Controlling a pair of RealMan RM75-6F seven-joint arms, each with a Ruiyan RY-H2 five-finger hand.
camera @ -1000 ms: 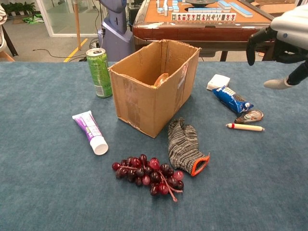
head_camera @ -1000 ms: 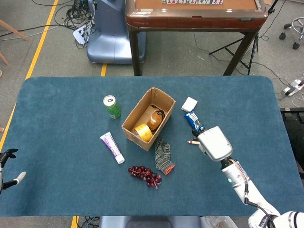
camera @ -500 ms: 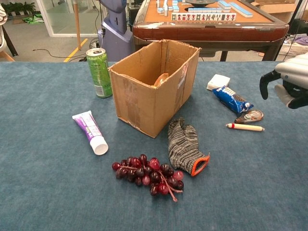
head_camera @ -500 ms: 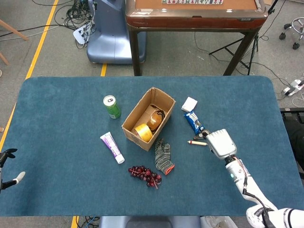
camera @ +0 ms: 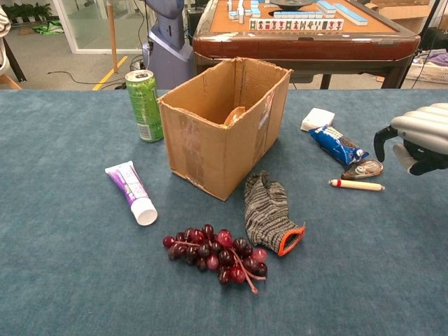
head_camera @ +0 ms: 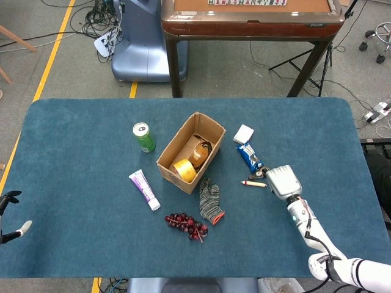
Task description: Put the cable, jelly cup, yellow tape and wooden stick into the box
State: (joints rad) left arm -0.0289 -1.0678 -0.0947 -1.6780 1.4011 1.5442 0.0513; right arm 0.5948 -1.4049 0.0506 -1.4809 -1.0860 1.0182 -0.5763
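Note:
The open cardboard box (head_camera: 173,147) (camera: 210,147) stands mid-table. Inside it lie the yellow tape (head_camera: 182,170) and a dark coiled cable (head_camera: 203,148). Right of the box, the wooden stick (head_camera: 253,183) (camera: 357,185) lies flat on the cloth, with the small jelly cup (head_camera: 257,176) (camera: 364,169) just behind it. My right hand (head_camera: 284,181) (camera: 420,135) hovers low at the stick's right end, fingers apart and holding nothing. At the table's left edge, my left hand (head_camera: 9,217) is spread and empty.
A green can (head_camera: 143,137) and a toothpaste tube (head_camera: 145,190) lie left of the box. In front of the box are a striped glove (head_camera: 211,200) and red grapes (head_camera: 186,224). A blue snack packet (head_camera: 248,155) and a white block (head_camera: 244,133) sit behind the jelly cup.
My right hand has dropped lower and shifted to the right, ending beside the stick and jelly cup. Nothing on the table has moved.

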